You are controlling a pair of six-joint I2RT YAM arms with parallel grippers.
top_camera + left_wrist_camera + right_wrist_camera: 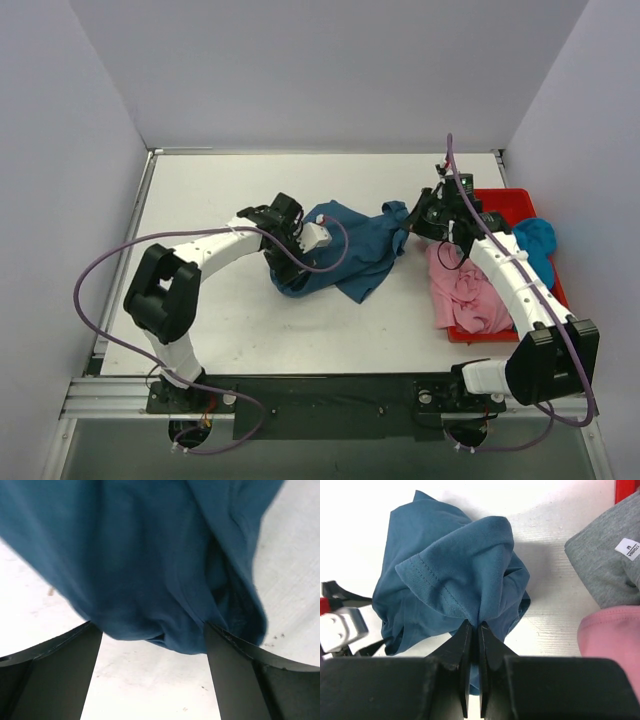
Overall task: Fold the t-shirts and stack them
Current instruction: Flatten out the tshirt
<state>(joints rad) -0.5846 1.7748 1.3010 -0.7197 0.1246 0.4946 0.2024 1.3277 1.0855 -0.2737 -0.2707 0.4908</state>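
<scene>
The dark teal-blue t-shirt (350, 250) lies crumpled in the middle of the bench (220, 190), stretched between the two arms. Its right end is drawn up into a peak (a stitched sleeve hem shows there in the right wrist view).

At the far right of the bench sits the red tray (512, 198). The pink t-shirt (465, 290) spills over the tray's left rim onto the bench. The turquoise-blue t-shirt (540, 245) is bunched inside the tray, on the far side of the right arm. A grey t-shirt (602, 562) with a small white label lies just beyond the pink one, and only the right wrist view shows it clearly. The right arm runs from its base at the near right across the top of the tray and covers much of it.

The left arm is folded at the elbow on the left. Its forearm reaches rightward to the shirt's left end, with the wrist tipped down.

The right fingers (474, 626) are closed tight on a fold at the peak. The left fingers (152, 627) stand wide apart, straddling a hanging bunch of the same cloth without clamping it.
</scene>
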